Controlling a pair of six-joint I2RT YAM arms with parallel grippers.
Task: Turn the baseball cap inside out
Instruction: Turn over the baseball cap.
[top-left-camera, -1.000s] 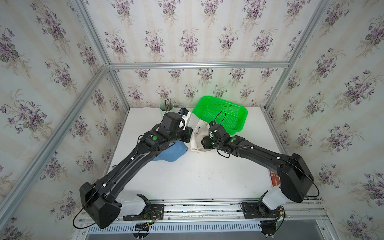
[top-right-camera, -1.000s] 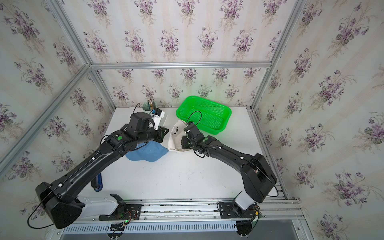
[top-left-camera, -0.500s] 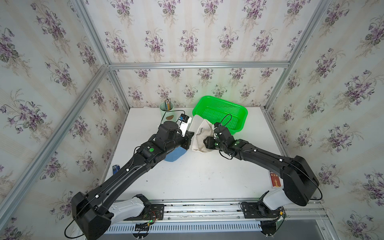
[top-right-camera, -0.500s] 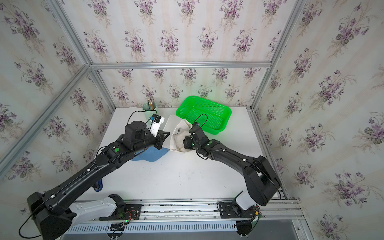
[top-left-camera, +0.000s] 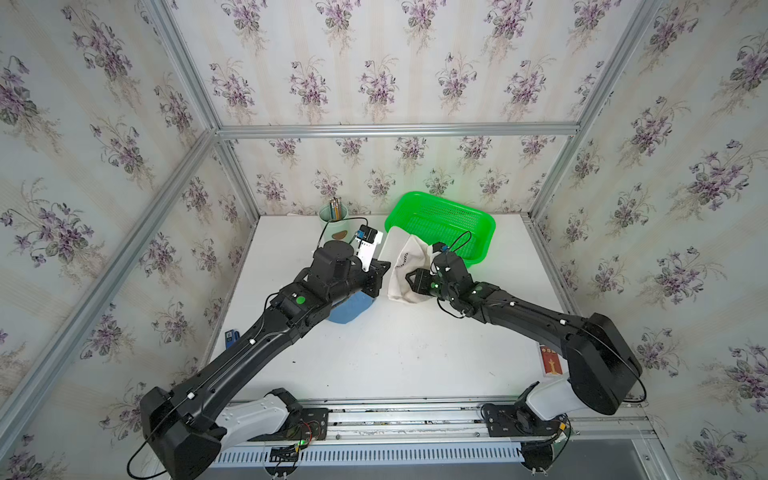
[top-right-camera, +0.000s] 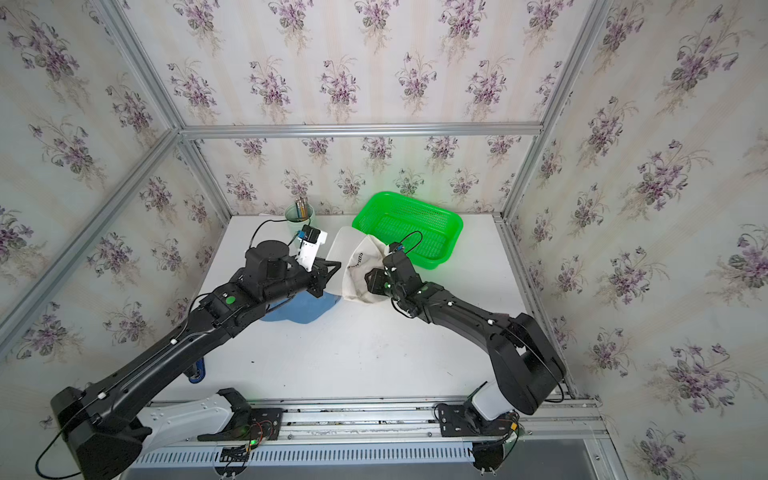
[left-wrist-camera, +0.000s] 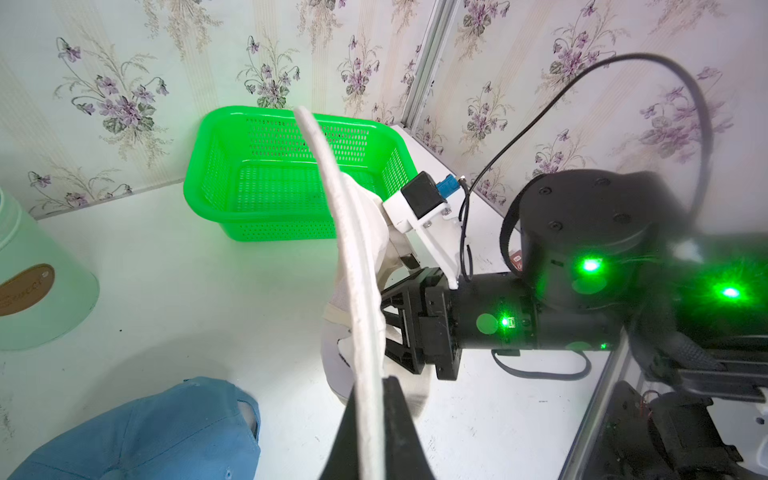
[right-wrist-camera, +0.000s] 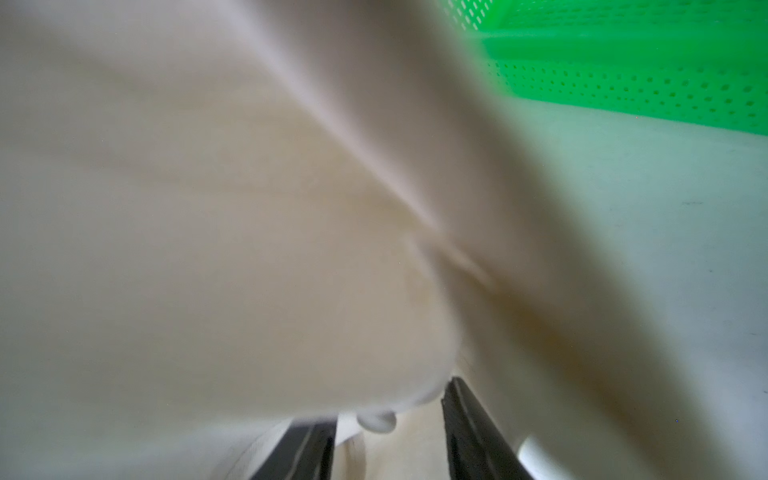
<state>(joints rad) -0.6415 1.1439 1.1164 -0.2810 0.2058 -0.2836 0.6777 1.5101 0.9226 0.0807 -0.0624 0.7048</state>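
Cream cloth makes up the baseball cap (top-left-camera: 409, 270) (top-right-camera: 357, 266), which is held up off the white tabletop (top-left-camera: 395, 353) (top-right-camera: 353, 353) between the two arms, just in front of the green basket (top-left-camera: 488, 239) (top-right-camera: 459, 226). The left arm (top-left-camera: 291, 307) (top-right-camera: 224, 303) reaches in from one side, and the left arm's jaws are closed tight on the cap's stiff brim (top-left-camera: 392, 245) (top-right-camera: 338, 245). In the left wrist view the brim (left-wrist-camera: 357, 266) shows as a thin pale edge rising from between the two black fingers toward the basket (left-wrist-camera: 199, 158). The right arm (top-left-camera: 519, 311) (top-right-camera: 457, 311) (left-wrist-camera: 519, 324) comes from the opposite side and pushes into the crumpled crown. The right arm's jaws stand partly apart, and the right wrist view shows blurred cream fabric (right-wrist-camera: 208, 208) filling most of the picture and bunching into the gap between the fingers, not visibly pressed from both sides. A corner of the basket (right-wrist-camera: 623, 83) shows beyond the cloth. A line of dark lettering on the crown faces up in both top views but is too small to read. A second cap, blue (top-left-camera: 349, 309) (top-right-camera: 303, 309) (left-wrist-camera: 145, 432), lies flat on the tabletop under the left arm's wrist, just beside the cream one and apart from it. A pale green cup of pencils (top-left-camera: 332, 214) (top-right-camera: 299, 216) (left-wrist-camera: 37, 270) stands upright at the back wall, near the basket's end. A small red card (top-left-camera: 550, 361) lies at the tabletop's edge by the right arm's base.
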